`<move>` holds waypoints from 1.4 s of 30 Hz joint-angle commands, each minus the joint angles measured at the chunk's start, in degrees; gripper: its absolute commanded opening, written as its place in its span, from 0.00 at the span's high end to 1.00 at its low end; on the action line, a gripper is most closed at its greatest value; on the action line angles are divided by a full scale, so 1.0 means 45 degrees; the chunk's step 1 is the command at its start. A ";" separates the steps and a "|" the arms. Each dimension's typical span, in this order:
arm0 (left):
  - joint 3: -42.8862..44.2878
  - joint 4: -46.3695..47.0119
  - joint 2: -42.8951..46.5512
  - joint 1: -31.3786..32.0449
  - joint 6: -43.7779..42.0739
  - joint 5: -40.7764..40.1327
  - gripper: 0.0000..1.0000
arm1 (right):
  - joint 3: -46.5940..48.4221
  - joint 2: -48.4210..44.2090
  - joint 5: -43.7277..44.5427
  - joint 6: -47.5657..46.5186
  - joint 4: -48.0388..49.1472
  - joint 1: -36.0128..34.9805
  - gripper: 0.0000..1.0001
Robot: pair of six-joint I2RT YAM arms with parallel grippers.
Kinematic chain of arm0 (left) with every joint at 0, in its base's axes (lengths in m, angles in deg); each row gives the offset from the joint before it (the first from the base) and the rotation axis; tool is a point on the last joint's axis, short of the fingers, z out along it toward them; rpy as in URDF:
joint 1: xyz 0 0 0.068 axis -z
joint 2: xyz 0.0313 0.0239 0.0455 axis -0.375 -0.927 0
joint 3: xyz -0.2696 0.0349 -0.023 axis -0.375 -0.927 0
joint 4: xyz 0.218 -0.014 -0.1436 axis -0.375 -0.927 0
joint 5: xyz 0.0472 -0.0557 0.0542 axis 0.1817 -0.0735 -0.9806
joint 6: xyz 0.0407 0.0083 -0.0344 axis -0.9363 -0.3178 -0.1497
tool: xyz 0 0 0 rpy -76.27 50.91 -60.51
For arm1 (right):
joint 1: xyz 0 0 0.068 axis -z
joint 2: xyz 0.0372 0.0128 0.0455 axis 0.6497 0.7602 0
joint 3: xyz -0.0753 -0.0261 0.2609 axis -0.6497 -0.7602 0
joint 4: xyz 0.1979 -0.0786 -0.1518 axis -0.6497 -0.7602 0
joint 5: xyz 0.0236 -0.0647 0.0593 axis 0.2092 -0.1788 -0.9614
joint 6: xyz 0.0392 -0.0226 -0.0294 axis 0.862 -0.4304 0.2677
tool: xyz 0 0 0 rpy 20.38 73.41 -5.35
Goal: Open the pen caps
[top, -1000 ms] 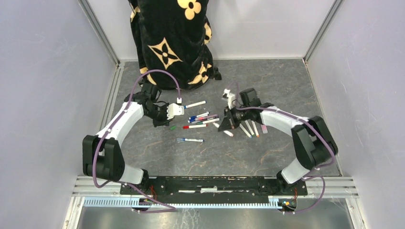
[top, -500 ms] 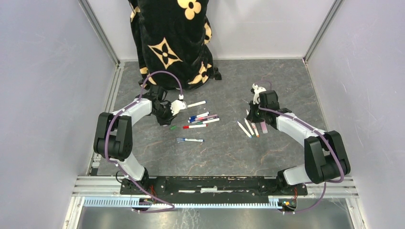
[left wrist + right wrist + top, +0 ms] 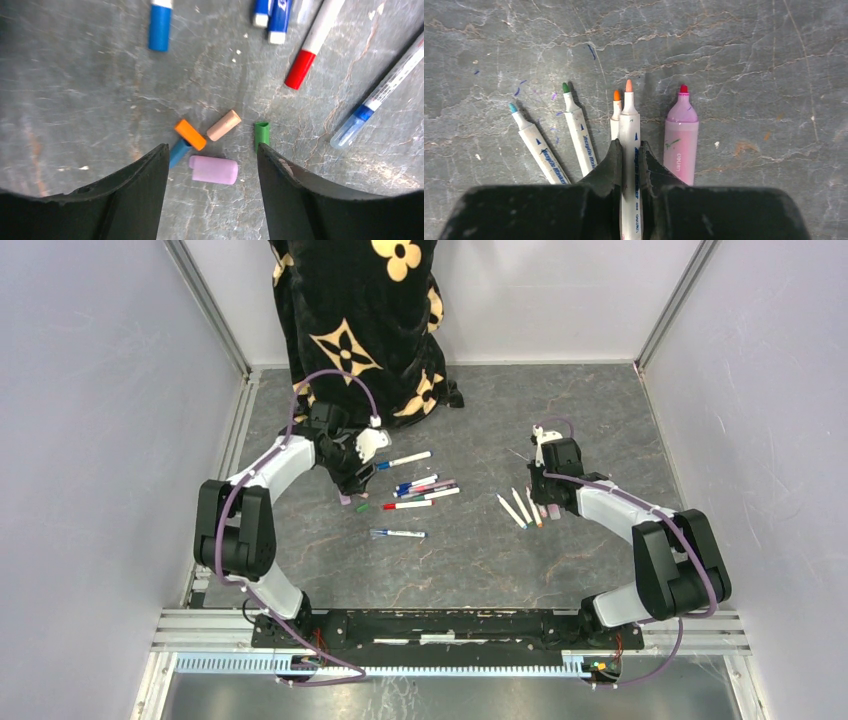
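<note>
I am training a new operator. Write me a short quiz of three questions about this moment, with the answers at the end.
1. True or false: the left gripper is closed on a cap.
2. What does the right gripper hold? A) an uncapped pen B) a screwdriver C) nothing
3. In the left wrist view, name the colour of the loose cap lying between the left fingers.

Key: 1 false, its jaws stand open with nothing gripped. 2 A. 3 pink.
</note>
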 commanded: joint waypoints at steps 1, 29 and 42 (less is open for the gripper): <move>0.2013 -0.1378 0.0649 -0.0095 0.1200 0.0654 0.29 | 0.0038 0.0050 0.0743 -0.0182 0.0391 0.0081 0.83; 0.5588 -0.4816 0.2568 -0.1513 0.2081 0.1556 0.00 | 0.5205 0.3411 -0.4148 -0.5290 0.0075 -0.4548 0.49; 0.5450 -0.6453 0.2306 -0.1518 0.0722 0.3093 0.05 | 0.5681 0.5103 -0.3642 -0.6023 0.0090 -0.5047 0.57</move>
